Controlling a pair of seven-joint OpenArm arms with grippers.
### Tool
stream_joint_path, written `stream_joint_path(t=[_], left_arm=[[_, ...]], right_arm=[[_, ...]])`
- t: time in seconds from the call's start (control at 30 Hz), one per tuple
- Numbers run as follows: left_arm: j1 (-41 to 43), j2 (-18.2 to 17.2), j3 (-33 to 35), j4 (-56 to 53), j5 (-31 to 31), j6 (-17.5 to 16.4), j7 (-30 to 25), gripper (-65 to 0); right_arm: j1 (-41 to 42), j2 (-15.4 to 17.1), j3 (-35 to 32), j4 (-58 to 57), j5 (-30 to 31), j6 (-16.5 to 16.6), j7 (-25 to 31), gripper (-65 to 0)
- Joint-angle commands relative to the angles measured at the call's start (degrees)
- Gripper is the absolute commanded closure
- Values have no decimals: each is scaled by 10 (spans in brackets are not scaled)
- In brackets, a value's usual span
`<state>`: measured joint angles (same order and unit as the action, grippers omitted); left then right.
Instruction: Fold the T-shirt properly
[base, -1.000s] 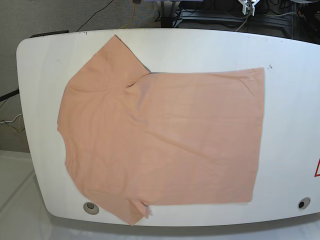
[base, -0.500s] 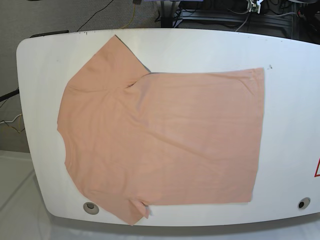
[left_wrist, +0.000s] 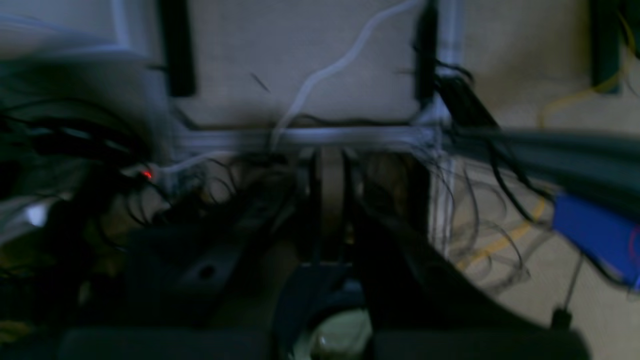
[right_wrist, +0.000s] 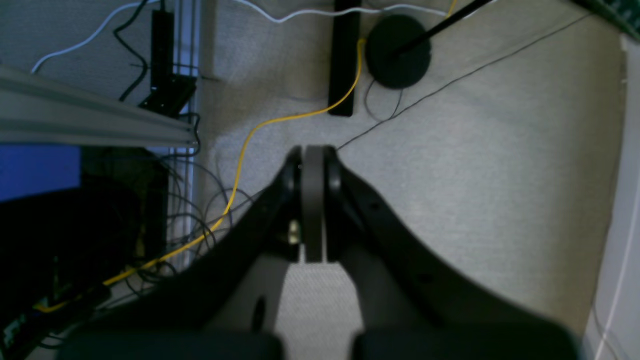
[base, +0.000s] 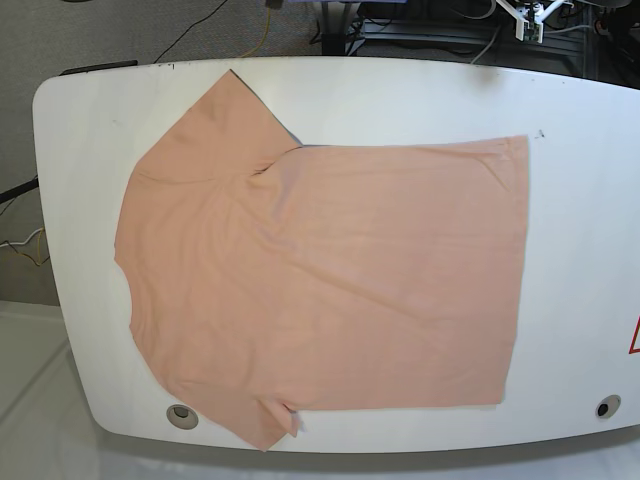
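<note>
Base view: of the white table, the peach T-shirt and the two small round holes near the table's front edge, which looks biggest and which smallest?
1. White table, largest.
2. T-shirt, covering much of the tabletop.
3. Left round hole and right round hole, smallest; the two look about alike, so I won't rank them.

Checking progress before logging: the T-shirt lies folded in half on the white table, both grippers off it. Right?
Not quite. The T-shirt lies spread flat and unfolded on the white table, both sleeves out, as the base view shows. No gripper touches it.
</note>
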<state>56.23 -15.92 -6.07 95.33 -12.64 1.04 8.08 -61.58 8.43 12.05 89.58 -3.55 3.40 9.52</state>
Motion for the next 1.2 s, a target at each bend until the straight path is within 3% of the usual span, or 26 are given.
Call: stream_joint_path(t=[0.0, 0.53, 0.87, 1.17], left_arm=[[19, -4, -5, 40, 4, -2, -8, 0], [53, -24, -1, 161, 6, -1, -22, 0], [39, -35, -22, 184, -3, -1, -22, 0], [5, -48, -19, 174, -3, -1, -28, 0]], right_arm=[[-28, 6, 2, 41, 3, 0, 5, 0], [-21, 2, 11, 175, 32, 9, -40, 0], [-13, -2, 41, 222, 106, 33, -41, 0], [20, -4, 39, 224, 90, 29, -34, 0]])
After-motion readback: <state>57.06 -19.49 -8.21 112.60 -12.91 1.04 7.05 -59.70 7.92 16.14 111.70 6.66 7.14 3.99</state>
